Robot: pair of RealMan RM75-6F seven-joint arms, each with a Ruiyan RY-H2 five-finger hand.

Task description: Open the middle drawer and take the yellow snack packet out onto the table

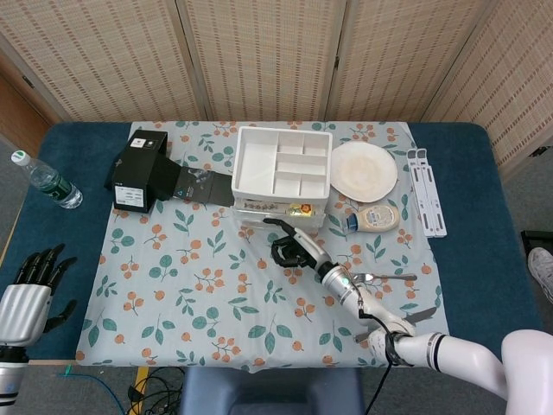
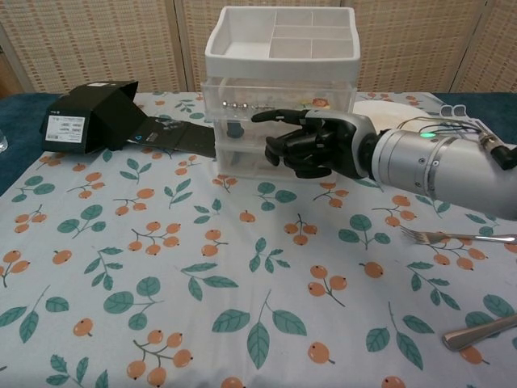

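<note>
Fingers [image 2: 311,158] of the right hand [image 2: 319,145] curl against the front of the middle drawer [image 2: 279,121], which sits slightly pulled out of the white drawer unit [image 1: 281,177] at upper centre of the frame; whether they actually grip the drawer front, I cannot tell. Something yellowish shows through the drawer just above the hand, too blurred to name as the snack packet. The left hand [image 1: 26,290], lower left in the head view, hangs off the table [image 1: 86,164] with fingers apart, holding nothing.
</note>
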